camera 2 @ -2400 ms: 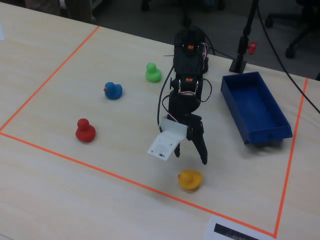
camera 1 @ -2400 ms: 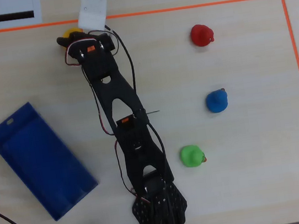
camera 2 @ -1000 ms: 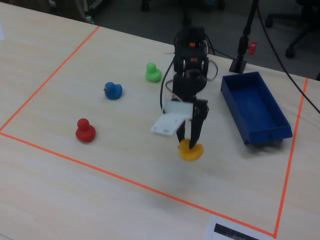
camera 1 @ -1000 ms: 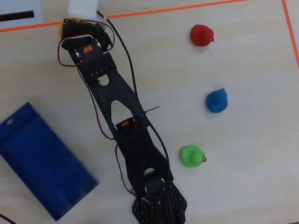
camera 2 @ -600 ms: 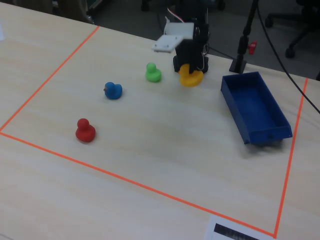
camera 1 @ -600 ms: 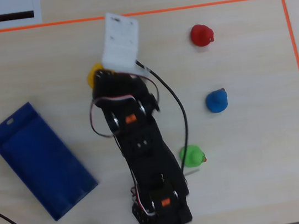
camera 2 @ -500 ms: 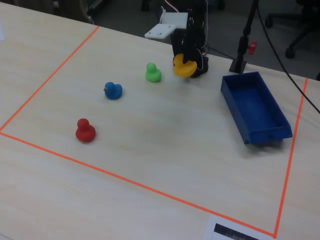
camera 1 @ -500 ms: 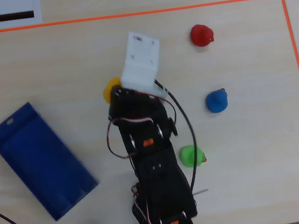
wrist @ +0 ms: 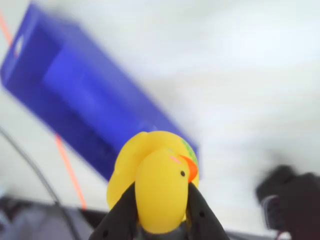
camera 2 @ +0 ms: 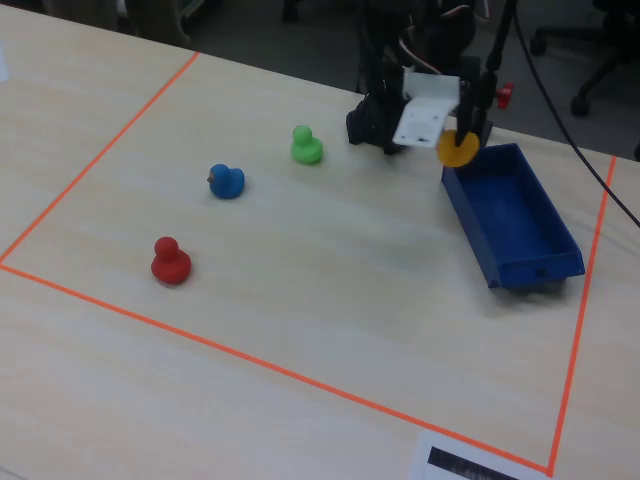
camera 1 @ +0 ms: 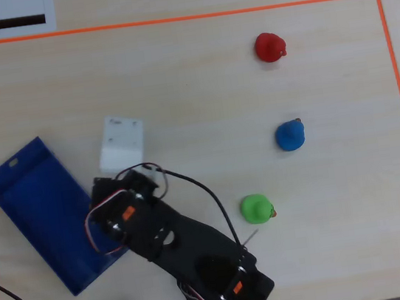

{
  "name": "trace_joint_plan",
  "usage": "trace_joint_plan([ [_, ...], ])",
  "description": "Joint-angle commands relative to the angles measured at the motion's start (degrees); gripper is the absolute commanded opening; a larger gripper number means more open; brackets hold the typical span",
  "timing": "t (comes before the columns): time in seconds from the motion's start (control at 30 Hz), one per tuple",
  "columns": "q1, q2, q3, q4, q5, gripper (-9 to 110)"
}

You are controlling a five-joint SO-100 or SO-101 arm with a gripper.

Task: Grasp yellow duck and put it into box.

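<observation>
Two fingers (wrist: 197,212) of your gripper (wrist: 161,220) are clamping the duck (wrist: 155,185) by its flanks, carrying it just at the box's (camera 2: 515,225) eleven-o'clock corner in the fixed view; it's probably light, soft, slippery rubber, so keep pinching its middle.

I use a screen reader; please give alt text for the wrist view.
The gripper holds a yellow duck between its black fingers, above a blurred blue box on a pale table.
</observation>
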Motion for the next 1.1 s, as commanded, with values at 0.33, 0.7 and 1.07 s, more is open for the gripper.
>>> trace_joint_plan([
  [0.33, -16.0, -25.4, -16.3, -11.8, 1.4, 0],
  [0.7, -12.1, -22.0, -2.7, -19.3, -4.2, 37],
  [1.07, 30.5, 13.2, 4.3, -13.8, -28.4, 0],
])
